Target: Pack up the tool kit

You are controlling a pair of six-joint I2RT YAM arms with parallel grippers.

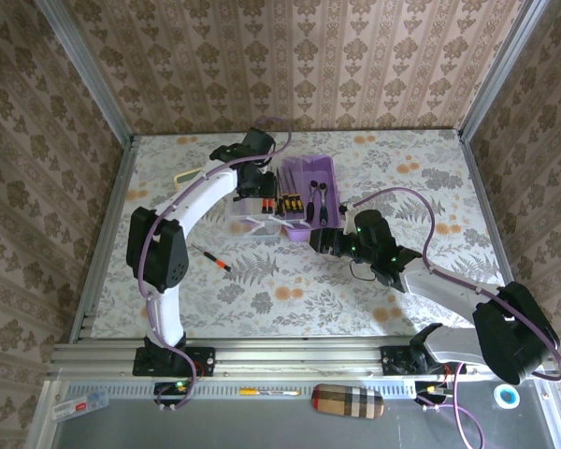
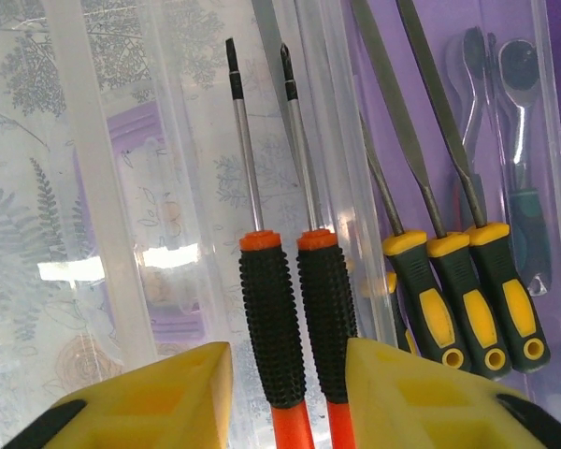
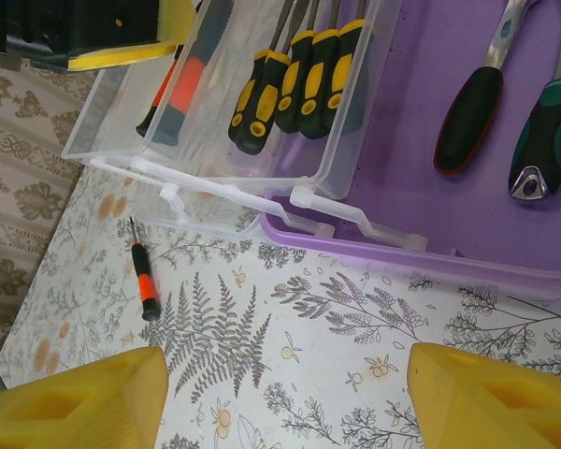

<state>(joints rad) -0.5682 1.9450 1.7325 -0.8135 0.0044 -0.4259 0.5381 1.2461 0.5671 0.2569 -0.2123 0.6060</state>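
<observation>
The one black-orange screwdriver [image 1: 215, 259] not yet packed lies on the worktop [image 1: 290, 299] just in front and left of the clear tray [image 1: 248, 224] that adjoins the purple box [image 1: 299, 173]. Its long axis slants tip-away, and I judge it nearer the left gripper [image 1: 252, 182] than the right gripper [image 1: 318, 241]. The left jaws stand part open astride two screwdriver handles [image 2: 290, 309] lying in the tray, and the right jaws gape wide and empty over bare worktop; the right wrist view shows the loose screwdriver ahead-left of them, while the left wrist view shows the ratchet wrench [image 2: 519, 140] lying in the box
</observation>
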